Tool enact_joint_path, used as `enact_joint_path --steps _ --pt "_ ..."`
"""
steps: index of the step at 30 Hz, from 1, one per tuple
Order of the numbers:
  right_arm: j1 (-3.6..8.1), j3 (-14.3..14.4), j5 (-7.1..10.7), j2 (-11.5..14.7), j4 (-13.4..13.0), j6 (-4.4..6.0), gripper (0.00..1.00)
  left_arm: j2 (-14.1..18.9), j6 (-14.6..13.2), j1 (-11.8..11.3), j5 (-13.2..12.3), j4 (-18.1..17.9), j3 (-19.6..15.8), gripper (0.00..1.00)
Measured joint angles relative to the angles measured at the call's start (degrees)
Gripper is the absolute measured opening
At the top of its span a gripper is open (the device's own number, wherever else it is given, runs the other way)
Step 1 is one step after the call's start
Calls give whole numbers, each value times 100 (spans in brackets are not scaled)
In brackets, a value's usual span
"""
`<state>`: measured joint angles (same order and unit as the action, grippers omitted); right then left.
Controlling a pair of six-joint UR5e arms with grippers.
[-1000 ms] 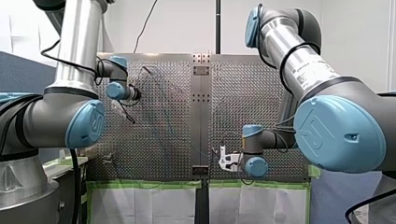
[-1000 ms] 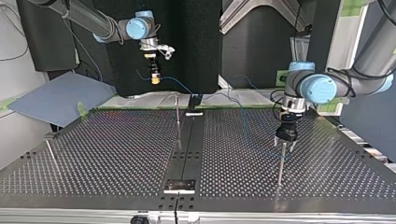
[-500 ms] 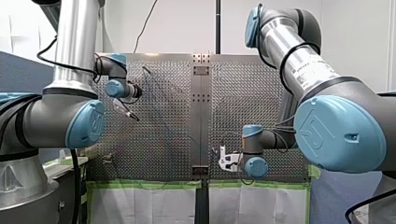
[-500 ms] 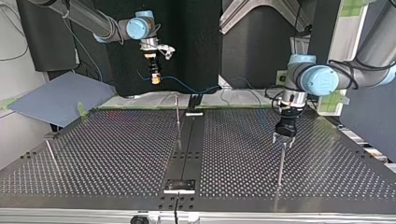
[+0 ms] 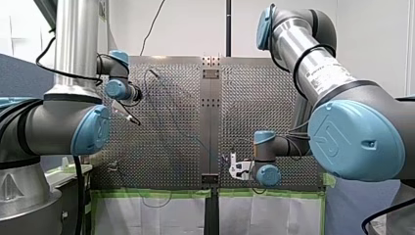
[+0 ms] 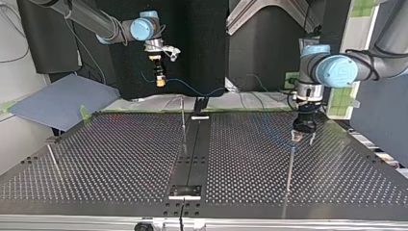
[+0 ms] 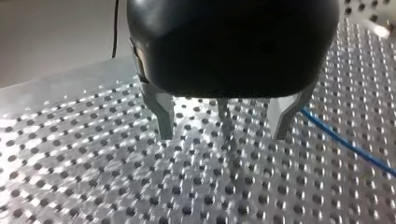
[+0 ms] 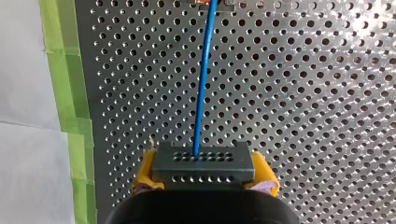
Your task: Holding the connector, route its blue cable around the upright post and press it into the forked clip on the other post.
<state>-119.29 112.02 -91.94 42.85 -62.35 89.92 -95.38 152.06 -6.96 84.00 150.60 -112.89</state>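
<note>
Right gripper: my right gripper point(image 6: 160, 82) hangs high over the table's arm-side edge, left of the centre strip point(image 6: 192, 154) in the top view, its yellow pads pinching the connector.
Connector: the connector point(image 8: 203, 163), a dark block with rows of small holes, sits clamped between those pads, clear of the table.
Cable: the blue cable point(image 8: 203, 79) leaves the connector's face and runs rightward in the top view, towards the centre strip's far end. A stretch also lies on the perforated table point(image 6: 106, 159), just beside one finger of my left gripper.
Near post: a thin upright post point(image 6: 183, 120) stands just left of the centre strip. Its top is too small to read.
Left gripper: my left gripper point(image 7: 222, 136) hangs right of the centre strip, metal fingers spread, holding nothing.
Far post: the right-hand post point(image 6: 289, 168) stands well right of the centre strip. In the left wrist view it shows between the spread fingers, touching neither.
</note>
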Motion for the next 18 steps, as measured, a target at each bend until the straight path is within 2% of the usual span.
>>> enact_joint_path --steps 9,18 --pt "-1 0 0 1 2 1 0 93 -489 -17 62 221 -6 100" --pt "0 0 0 1 3 2 0 111 -789 0 93 316 -6 100"
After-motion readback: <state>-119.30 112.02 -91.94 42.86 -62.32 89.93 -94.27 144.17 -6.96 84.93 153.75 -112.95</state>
